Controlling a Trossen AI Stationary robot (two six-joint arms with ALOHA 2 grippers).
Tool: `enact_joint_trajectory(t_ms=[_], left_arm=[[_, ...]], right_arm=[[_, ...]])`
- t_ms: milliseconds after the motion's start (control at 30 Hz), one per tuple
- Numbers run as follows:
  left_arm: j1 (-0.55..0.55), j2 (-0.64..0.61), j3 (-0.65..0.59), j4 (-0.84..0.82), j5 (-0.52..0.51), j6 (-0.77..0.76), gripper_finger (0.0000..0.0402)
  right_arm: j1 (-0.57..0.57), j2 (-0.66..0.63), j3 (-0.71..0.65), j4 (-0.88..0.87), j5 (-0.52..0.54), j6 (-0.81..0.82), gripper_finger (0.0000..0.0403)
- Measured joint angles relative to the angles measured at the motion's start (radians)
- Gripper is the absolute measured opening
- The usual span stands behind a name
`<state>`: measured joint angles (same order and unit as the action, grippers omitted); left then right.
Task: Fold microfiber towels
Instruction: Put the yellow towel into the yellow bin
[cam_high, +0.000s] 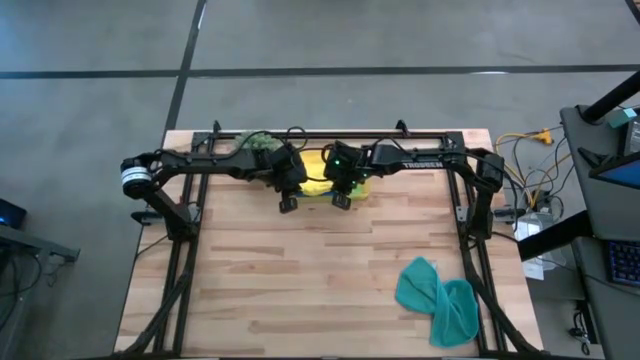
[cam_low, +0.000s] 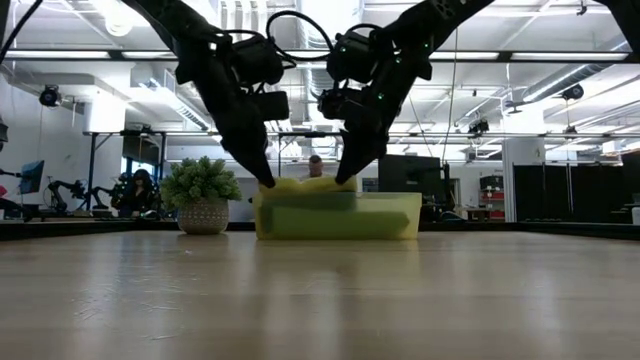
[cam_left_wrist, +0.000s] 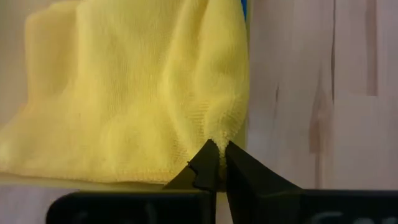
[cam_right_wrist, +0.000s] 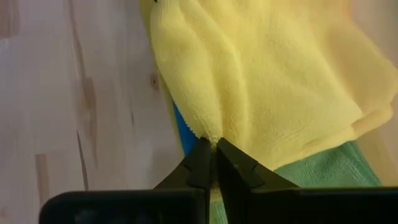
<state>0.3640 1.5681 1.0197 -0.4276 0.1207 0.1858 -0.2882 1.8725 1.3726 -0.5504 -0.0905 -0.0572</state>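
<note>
A yellow towel (cam_low: 305, 185) lies on top of a pile in the yellow tray (cam_low: 385, 218) at the table's far middle. Under it I see a bright blue towel (cam_right_wrist: 182, 132) and a lime green towel (cam_right_wrist: 323, 168). My left gripper (cam_left_wrist: 219, 149) is shut on the yellow towel's near left corner. My right gripper (cam_right_wrist: 213, 148) is shut on its near right corner. Both show above the tray in the high view, the left gripper (cam_high: 287, 203) beside the right gripper (cam_high: 341, 200). A teal towel (cam_high: 437, 300) lies crumpled flat on the table at the near right. My left gripper pinches a corner of the yellow towel (cam_left_wrist: 219, 135) between its two fingertips, slanting down from above. The cloth bunches into a ridge at the tips; the rest lies slack on the pile. My right gripper pinches another corner of the yellow towel (cam_right_wrist: 210, 135) between its two fingertips, slanting down from above. The cloth puckers at the tips and lies slack on the blue and green towels.
A small green plant in a pot (cam_low: 203, 195) stands left of the tray at the far edge. The wooden table (cam_high: 300, 280) stretches from the tray toward the near edge. The arms' frame posts (cam_high: 180, 215) stand at both sides.
</note>
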Motion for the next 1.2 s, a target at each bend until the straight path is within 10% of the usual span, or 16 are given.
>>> enact_joint_trajectory(t_ms=[567,933,1200], left_arm=[[0.014,-0.091,0.020,0.000,0.001,-0.163,0.0129],[0.013,0.058,0.022,0.138,0.095,-0.271,0.0008],[0.014,0.127,0.019,0.140,0.106,-0.285,0.0001]], right_arm=[[-0.045,-0.071,-0.004,-0.024,-0.092,0.016,0.0159],[-0.086,0.022,-0.004,0.150,-0.261,0.068,0.0022],[-0.084,0.096,-0.004,0.132,-0.306,0.060,0.0009]])
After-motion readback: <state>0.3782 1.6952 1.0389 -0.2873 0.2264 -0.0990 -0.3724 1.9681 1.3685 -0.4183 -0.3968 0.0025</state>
